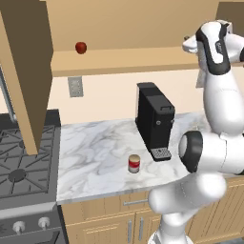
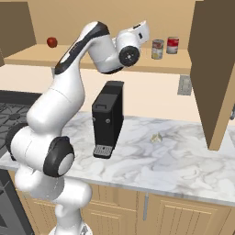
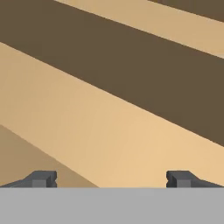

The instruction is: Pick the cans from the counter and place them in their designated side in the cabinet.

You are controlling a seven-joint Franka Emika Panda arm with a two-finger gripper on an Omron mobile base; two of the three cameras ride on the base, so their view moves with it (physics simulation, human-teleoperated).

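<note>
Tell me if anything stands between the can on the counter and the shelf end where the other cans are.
The coffee machine stands on the counter just right of the red can, on the side toward the shelf cans. The arm also rises there. A path lifting up and around looks open; the shelf front is unblocked.

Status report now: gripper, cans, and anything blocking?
Gripper open, empty, up at cabinet. Two cans on shelf, right end; one red can on counter. Coffee machine beside red can.

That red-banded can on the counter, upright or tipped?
Upright: the can stands on its base on the counter, pale top facing up.
</note>
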